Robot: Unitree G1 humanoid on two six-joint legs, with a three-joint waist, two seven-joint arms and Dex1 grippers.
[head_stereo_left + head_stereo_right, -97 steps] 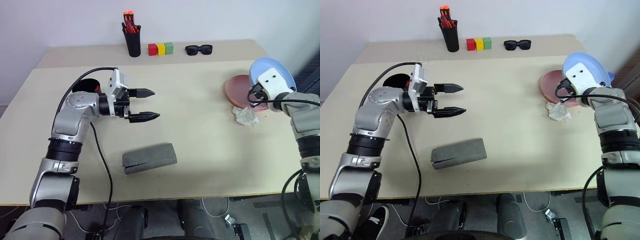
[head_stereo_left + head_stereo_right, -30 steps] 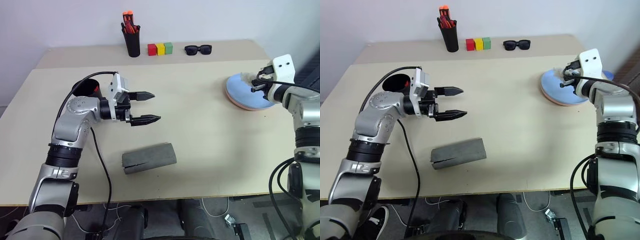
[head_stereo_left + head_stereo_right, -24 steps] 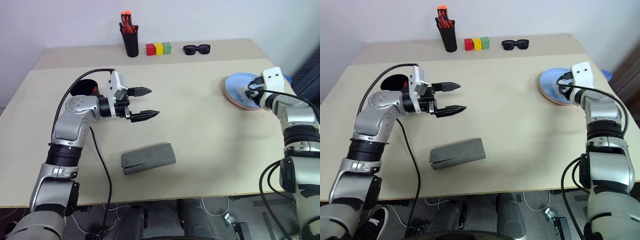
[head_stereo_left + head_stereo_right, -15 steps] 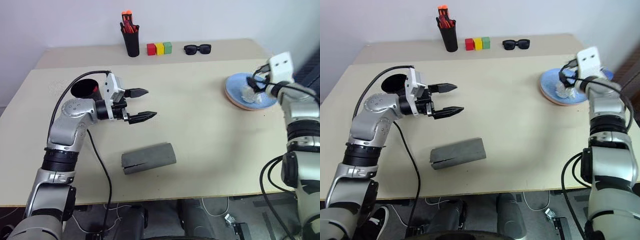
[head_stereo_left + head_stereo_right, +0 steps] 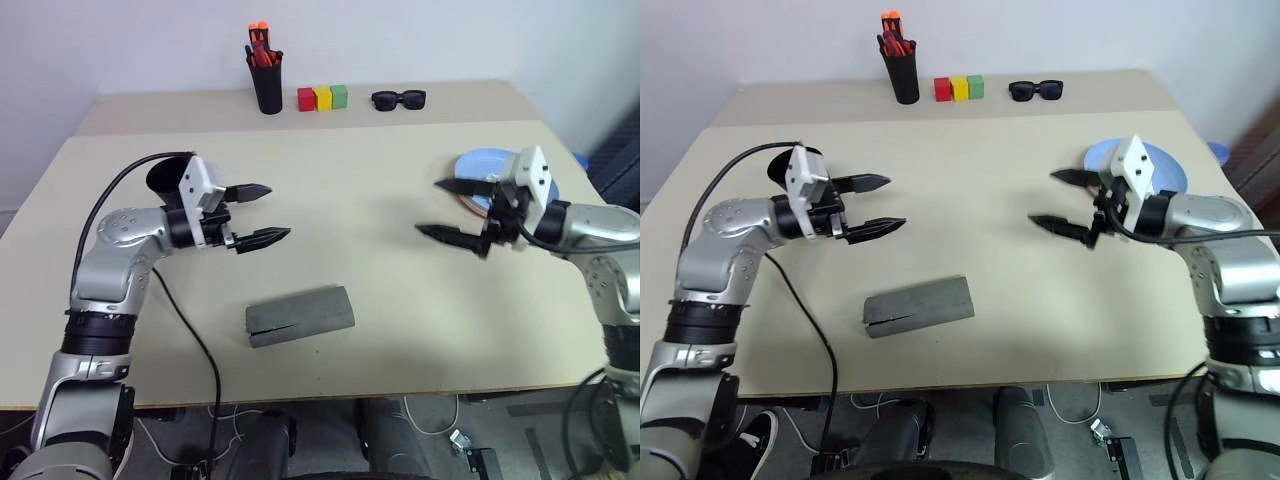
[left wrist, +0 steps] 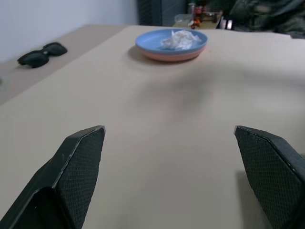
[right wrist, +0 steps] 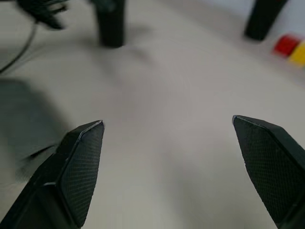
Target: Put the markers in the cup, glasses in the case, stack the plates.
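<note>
Plates: the light blue plate [image 6: 171, 39] sits on the salmon pink plate [image 6: 172, 55] at the table's right side, so the stack looks done; a crumpled white tissue [image 6: 181, 39] lies on top
Plate handling: judged thin, stiff, light plastic with a smooth lip that could slide between pads; best taken at the rim, one finger over and one under
Case: the grey spectacle case [image 5: 299, 316] lies near the front edge of the table [image 5: 380, 300], lid down with a thin seam showing along its near side
Case handling: hard shell, likely springy at the hinge; pinch across the narrow width to move it, or hook the lid edge at the seam to open it
Glasses: the black sunglasses at the back of the table; they are not inside the case
Cup: the black tumbler [image 5: 168, 176] stands just behind the left wrist, something red showing at its mouth
Cup handling: light and tapered, prone to tip if nudged high; hold it low
Left gripper [image 5: 260, 213]: fingers spread wide, holding nothing, above bare table beyond the case
Right gripper [image 5: 452, 210]: fingers spread wide, empty, just beside the plates, pointing toward the table's middle
Bystanders: coloured blocks [image 5: 322, 97] and pen holder [image 5: 266, 85] at the back
</note>
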